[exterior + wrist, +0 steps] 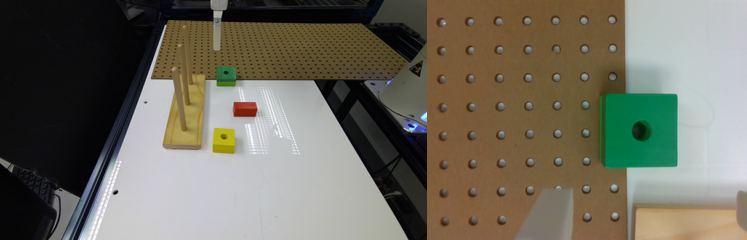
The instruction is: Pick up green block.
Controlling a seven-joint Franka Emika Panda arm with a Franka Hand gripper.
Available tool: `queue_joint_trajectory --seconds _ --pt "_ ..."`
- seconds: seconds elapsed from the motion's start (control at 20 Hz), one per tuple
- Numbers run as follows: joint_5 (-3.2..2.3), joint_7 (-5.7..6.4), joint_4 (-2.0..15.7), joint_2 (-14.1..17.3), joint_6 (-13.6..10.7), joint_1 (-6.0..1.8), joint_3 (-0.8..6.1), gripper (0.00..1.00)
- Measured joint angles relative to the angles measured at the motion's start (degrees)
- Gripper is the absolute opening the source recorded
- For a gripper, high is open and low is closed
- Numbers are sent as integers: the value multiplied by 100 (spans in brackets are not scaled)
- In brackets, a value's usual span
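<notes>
Exterior view, clock dirs taken w/ 12 = away from camera. Nearest on the white table [206, 193] is the yellow holed block [224, 140], laid flat, hole up. Just beside it at approx. 10 o'clock, apart from it, the wooden peg base [185, 126] is set lengthwise near-to-far, w/ three upright dowels [179, 98] in a row.

At approx. 1 o'clock from the yellow block the red block [245, 109] is seen, flat on the table, touching nothing. At approx. 11 o'clock from the red one, near the far end of the peg base but apart from it, the green block [226, 76] is found: dark green top, lighter lower band, round hole up. It is placed right at the near edge of the brown pegboard [300, 50]. In the wrist view the green block [639, 131] is seen overlapping the edge of the pegboard [517, 120] on one side, the rest over white table; whether it rests on the board cannot be told.

Farther, at approx. 12 o'clock from the green block, the gripper [217, 45] is held above the pegboard, well clear of the block. In the wrist view the gripper [647, 196] is shown w/ fingers [549, 212] spread wide apart, nothing between them.
</notes>
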Motion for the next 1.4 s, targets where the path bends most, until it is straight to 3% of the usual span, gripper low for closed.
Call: queue_joint_trajectory --seconds 1.15,1.4 --pt "0 0 -410 -269 0 -28 10 100" --pt "0 0 -609 -415 5 -27 17 100"
